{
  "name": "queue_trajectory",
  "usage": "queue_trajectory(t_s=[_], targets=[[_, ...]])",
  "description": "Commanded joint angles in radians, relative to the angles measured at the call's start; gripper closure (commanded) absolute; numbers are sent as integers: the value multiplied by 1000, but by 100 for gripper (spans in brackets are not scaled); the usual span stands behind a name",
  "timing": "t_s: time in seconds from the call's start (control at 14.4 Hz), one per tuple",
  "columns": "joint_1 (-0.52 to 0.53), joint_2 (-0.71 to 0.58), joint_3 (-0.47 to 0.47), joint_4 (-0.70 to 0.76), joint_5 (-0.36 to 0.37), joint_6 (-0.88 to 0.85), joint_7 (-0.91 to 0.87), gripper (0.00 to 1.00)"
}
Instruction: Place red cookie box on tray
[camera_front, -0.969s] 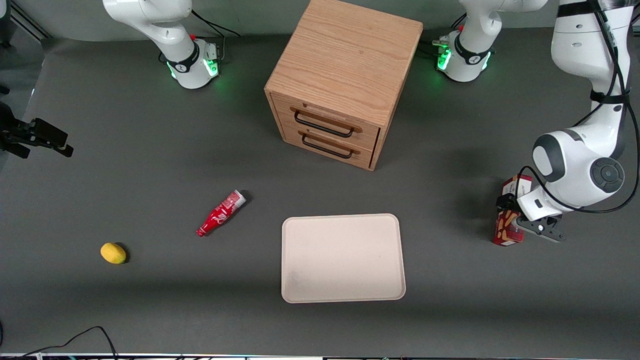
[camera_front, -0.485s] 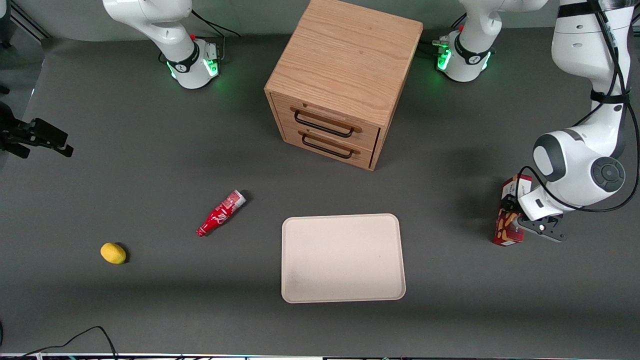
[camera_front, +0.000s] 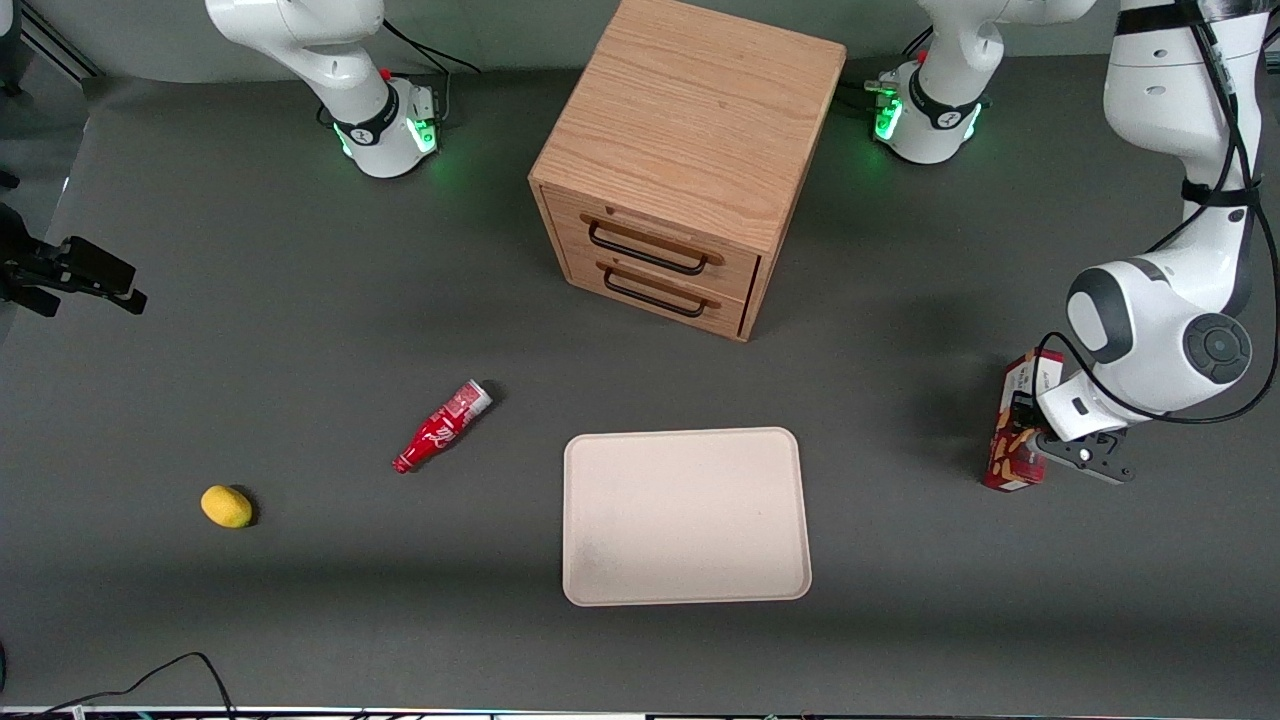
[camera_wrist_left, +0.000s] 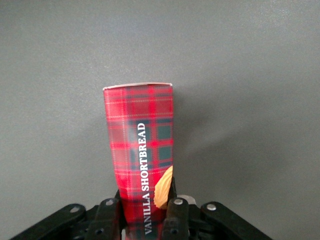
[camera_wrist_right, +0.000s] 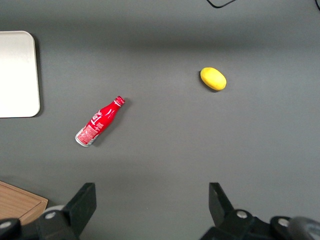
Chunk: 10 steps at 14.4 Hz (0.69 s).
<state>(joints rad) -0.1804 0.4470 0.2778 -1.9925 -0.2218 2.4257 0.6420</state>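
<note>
The gripper (camera_wrist_left: 142, 220) is clamped on the red cookie box (camera_wrist_left: 141, 155), one finger at each long side. The left arm is bent low toward its own table end. The tray (camera_front: 686, 517) is well apart, toward the table's middle.

White arm (camera_front: 1160, 330), black gripper (camera_wrist_left: 142, 217)

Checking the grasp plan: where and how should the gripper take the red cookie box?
Across the narrow width, coming from above. The red cookie box stands on its narrow side, so its long sides fit between the fingers. The gripper already straddles it there, toward one end, probably shut on it.
</note>
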Motion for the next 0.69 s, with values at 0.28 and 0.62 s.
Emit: queue_trajectory(t_s=[0.28,0.62], targets=[[-22,-152,35,143,92,-380,-54,100],[-36,-169,35,516,160,-870,-143,100]])
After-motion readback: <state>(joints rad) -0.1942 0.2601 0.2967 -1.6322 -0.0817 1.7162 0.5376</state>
